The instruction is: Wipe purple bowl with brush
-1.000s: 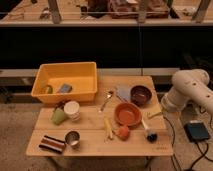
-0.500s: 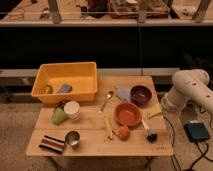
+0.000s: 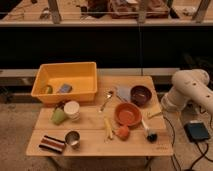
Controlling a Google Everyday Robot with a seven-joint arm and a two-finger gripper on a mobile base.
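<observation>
Hand, seemingly hidden under arm right of table, spread wide; brush unmoved.

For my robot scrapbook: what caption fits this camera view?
Robot's gripper hovers at the table edge near the purple bowl; the brush lies untouched beside the orange bowl.

Dim warm overhead light pools on the table, background black; tool unseen near the arm.

One raised camera faces the table; gripper out of view.
</observation>
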